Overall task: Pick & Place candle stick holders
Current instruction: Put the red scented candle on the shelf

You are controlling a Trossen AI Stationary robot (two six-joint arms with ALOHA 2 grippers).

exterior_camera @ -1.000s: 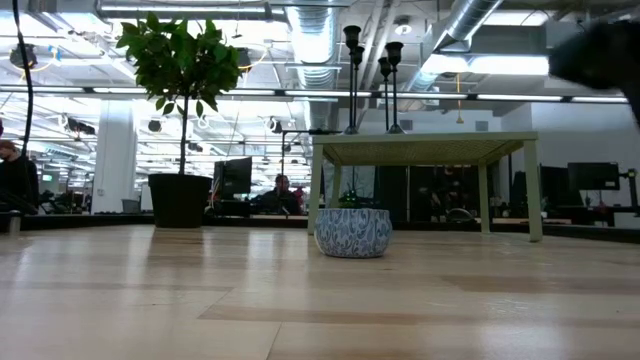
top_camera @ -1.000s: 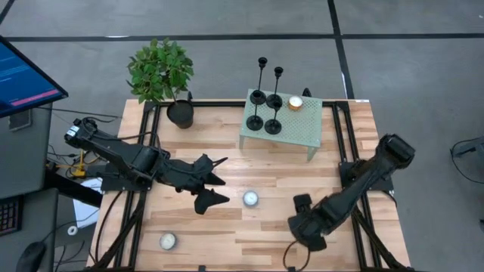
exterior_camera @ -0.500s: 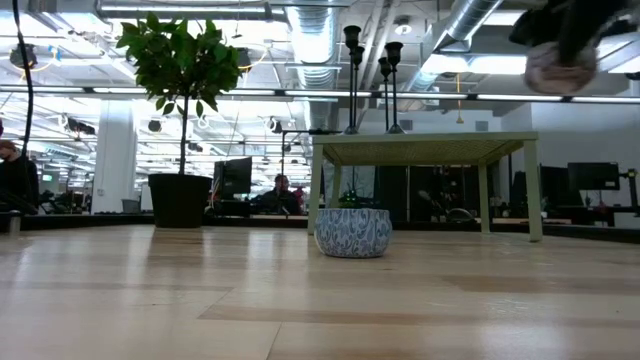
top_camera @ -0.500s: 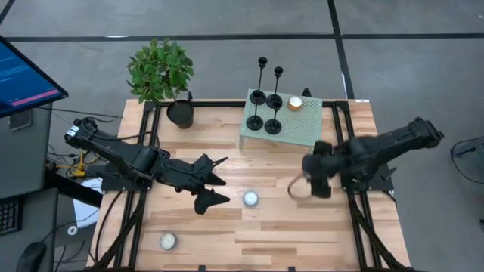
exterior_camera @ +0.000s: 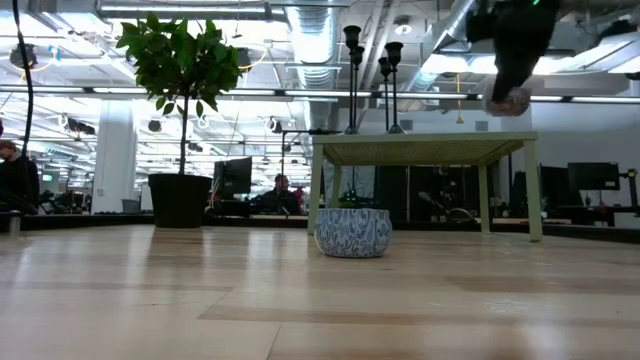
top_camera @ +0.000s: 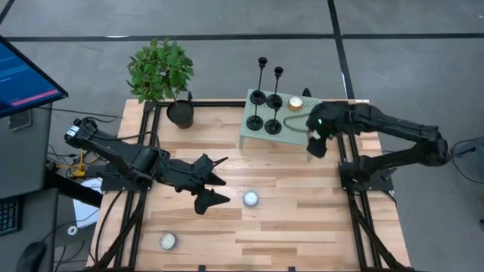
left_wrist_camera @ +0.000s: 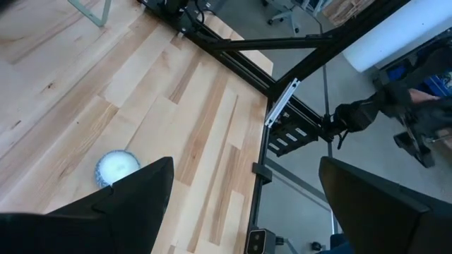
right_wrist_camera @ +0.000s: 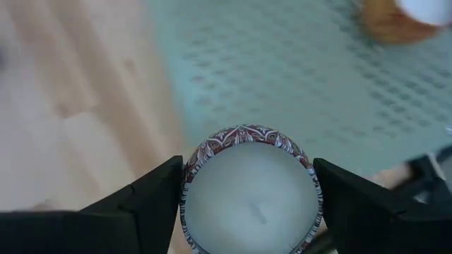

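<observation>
Four black candle stick holders (top_camera: pixel 265 112) stand on their disc bases on the small green table (top_camera: pixel 302 130) at the far middle; in the low view their stems (exterior_camera: pixel 352 80) rise above its top. My right gripper (top_camera: pixel 313 145) hangs over that table's near right edge, shut on a round tealight (right_wrist_camera: pixel 247 197) in a red-patterned tin with white wax. My left gripper (top_camera: pixel 221 180) waits open over the table's middle left, with nothing between its fingers (left_wrist_camera: pixel 134 204). My right gripper pinches the tealight tin's round side wall (right_wrist_camera: pixel 189 189) between its two fingers (right_wrist_camera: pixel 145 204), one on each opposite side. The fingers come steeply from above. The tealight (exterior_camera: pixel 508 100) is lifted clear, higher than the green table's top, wax face toward the wrist.
An orange tealight (top_camera: pixel 295 103) sits on the green table beside the candlesticks. A blue-patterned tealight (top_camera: pixel 250 199) lies on the wood mid-table, another (top_camera: pixel 168 241) near the front left. A potted plant (top_camera: pixel 162 75) stands at the far left corner. Black frame rails run along both sides.
My right gripper has swung from the table's near right part up and toward the far edge, rolling and tipping steeply down as it went. It carries the tealight, now lifted over the green table's near right edge.
</observation>
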